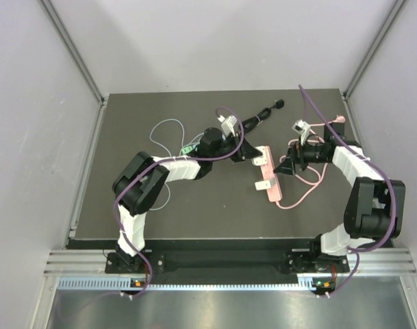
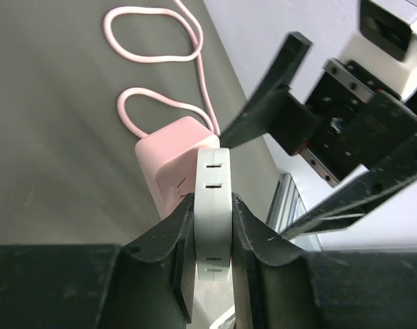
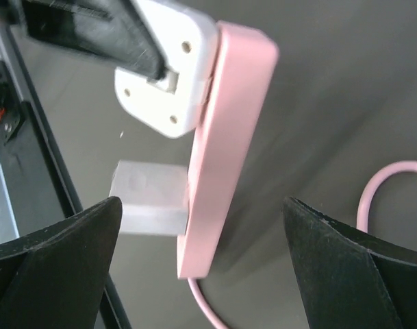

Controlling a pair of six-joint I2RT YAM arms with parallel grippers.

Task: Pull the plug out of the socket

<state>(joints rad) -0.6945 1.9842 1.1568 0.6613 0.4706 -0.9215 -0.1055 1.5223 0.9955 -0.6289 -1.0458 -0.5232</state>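
Fingers of the left gripper pinched a white plug at the twelve-o'clock end of the pink power strip, the right gripper gaped wide at its three o'clock, and another white plug stuck out toward nine o'clock.

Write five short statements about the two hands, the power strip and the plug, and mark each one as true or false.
1. The left hand is shut on a white plug at the end of the pink power strip. True.
2. The right hand is shut on the white plug. False: its fingers stand wide open on either side of the plug and strip and hold nothing.
3. The white plug sits in the side of the power strip. True.
4. The cable of the power strip is black. False: it is pink, like the strip.
5. The cable lies in loops on the table. True.
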